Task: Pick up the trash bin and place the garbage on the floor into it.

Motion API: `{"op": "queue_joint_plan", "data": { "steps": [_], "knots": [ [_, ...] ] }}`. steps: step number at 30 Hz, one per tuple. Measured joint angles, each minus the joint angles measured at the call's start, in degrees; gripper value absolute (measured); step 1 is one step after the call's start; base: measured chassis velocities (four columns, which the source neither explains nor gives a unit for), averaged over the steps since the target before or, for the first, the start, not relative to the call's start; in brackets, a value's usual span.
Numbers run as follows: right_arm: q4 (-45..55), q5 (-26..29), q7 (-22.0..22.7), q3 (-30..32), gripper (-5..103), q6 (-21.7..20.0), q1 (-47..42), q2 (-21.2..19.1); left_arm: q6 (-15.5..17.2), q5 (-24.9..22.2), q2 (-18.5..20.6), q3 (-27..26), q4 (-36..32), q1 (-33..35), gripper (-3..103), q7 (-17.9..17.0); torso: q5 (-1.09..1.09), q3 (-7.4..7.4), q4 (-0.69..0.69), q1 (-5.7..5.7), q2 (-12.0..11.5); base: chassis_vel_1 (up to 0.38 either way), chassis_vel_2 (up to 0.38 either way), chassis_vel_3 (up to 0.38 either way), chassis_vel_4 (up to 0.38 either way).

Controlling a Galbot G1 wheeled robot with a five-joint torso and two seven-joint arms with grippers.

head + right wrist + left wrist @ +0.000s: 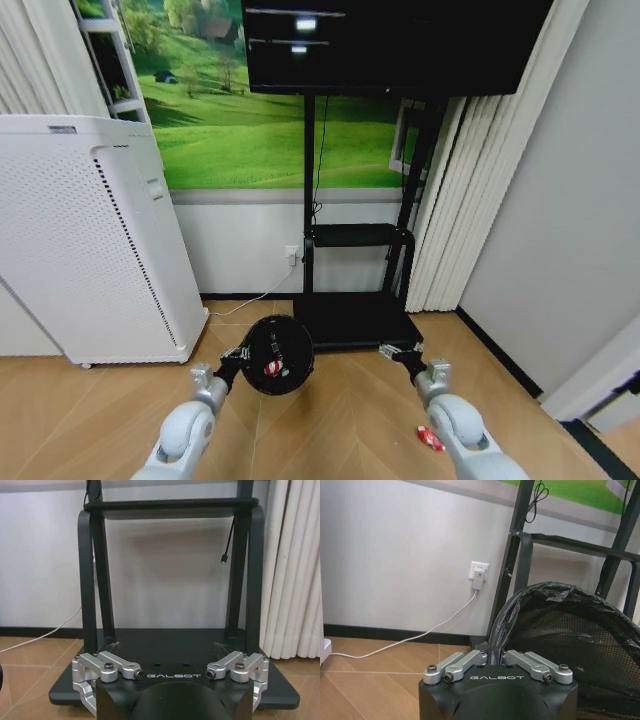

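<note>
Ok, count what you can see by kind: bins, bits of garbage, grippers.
Bin: 1
Garbage: 2, a red-and-white piece in the bin, a red wrapper on the floor
Grippers: 2, left gripper shut on the bin's rim, right gripper open
Total: 5
</note>
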Motion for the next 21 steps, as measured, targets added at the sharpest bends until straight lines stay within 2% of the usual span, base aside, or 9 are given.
{"op": "queue_joint_plan", "data": {
  "steps": [8, 17, 19, 20, 21],
  "knots": [
    [-1.0, -0.7, -2.3, -0.1, 100, 1.0, -0.2, -0.4, 0.0, -0.5, 0.2, -0.4, -1.0, 1.3, 4, 0.0, -0.01, 0.00, 0.00, 0.00, 0.0, -0.062, -0.087, 0.091, 0.073],
    [-1.4, -1.8, -4.7, -0.2, 100, 3.3, -1.4, -2.1, 0.0, -0.6, -0.4, 0.4, -0.6, 0.5, 4, -0.4, -0.02, 0.00, -0.02, 0.00, 0.0, -0.208, -0.200, 0.198, 0.198],
    [-3.8, -4.0, -8.7, -0.4, 100, 3.9, -1.8, -4.1, 0.0, -0.7, -0.5, 0.5, -0.4, 0.0, 4, -0.4, 0.02, 0.00, -0.03, 0.00, 0.0, -0.177, -0.191, 0.167, 0.167],
    [-3.8, -4.0, -8.7, -0.4, 100, 3.9, -1.8, -4.1, 0.0, -0.7, -0.5, 0.5, -0.4, 0.0, 4, -0.4, 0.02, 0.00, -0.03, 0.00, 0.0, -0.174, -0.170, 0.167, 0.108],
    [-6.4, -6.2, -11.6, -0.5, 100, 3.9, -1.7, -5.5, 0.0, -0.8, -0.5, 0.5, -0.1, -0.4, 4, -0.4, -0.01, 0.01, -0.05, 0.00, 0.0, -0.071, -0.130, 0.125, 0.108]
  ]
}}
